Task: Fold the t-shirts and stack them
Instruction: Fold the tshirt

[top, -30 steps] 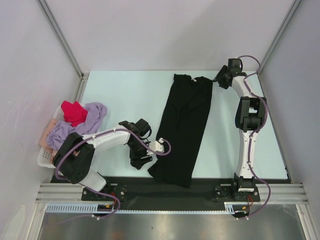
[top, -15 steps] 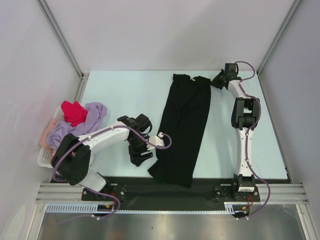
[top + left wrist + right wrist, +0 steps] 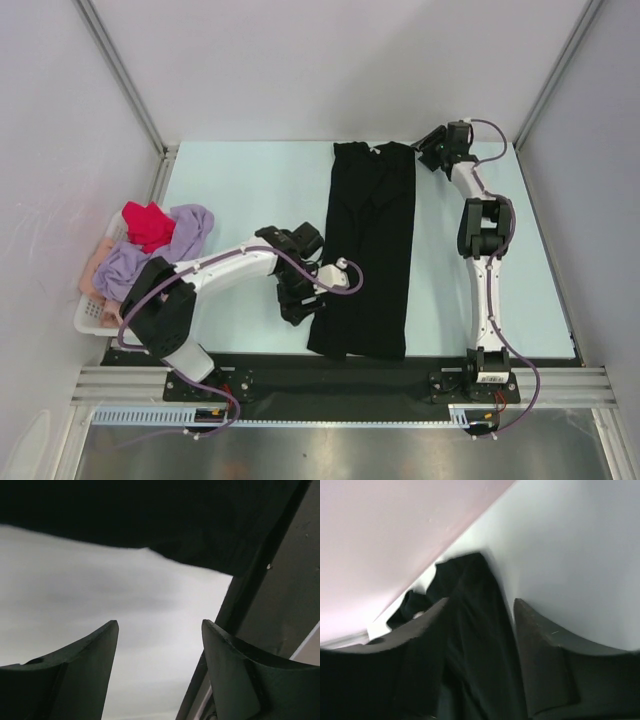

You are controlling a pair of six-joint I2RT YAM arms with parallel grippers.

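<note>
The black t-shirt (image 3: 368, 250) lies folded in a long strip down the middle of the table. My left gripper (image 3: 303, 305) is at the left edge of its near end. In the left wrist view it (image 3: 160, 627) is open and empty over bare table, with the black cloth (image 3: 165, 520) just ahead. My right gripper (image 3: 426, 150) is at the shirt's far right corner. In the right wrist view it (image 3: 480, 602) is open, with black cloth (image 3: 480, 650) lying between the fingers. Red (image 3: 147, 224), lavender (image 3: 185, 230) and pale pink (image 3: 94, 266) shirts are heaped at the left.
A white lattice basket (image 3: 90, 315) under the heap stands at the table's left edge. A black strip (image 3: 280, 372) runs along the near edge by the arm bases. Walls close in the back and both sides.
The black shirt has straightened: its near end slid right and its far end slid left. My left gripper moved right alongside it. My right gripper moved left along the far edge.
</note>
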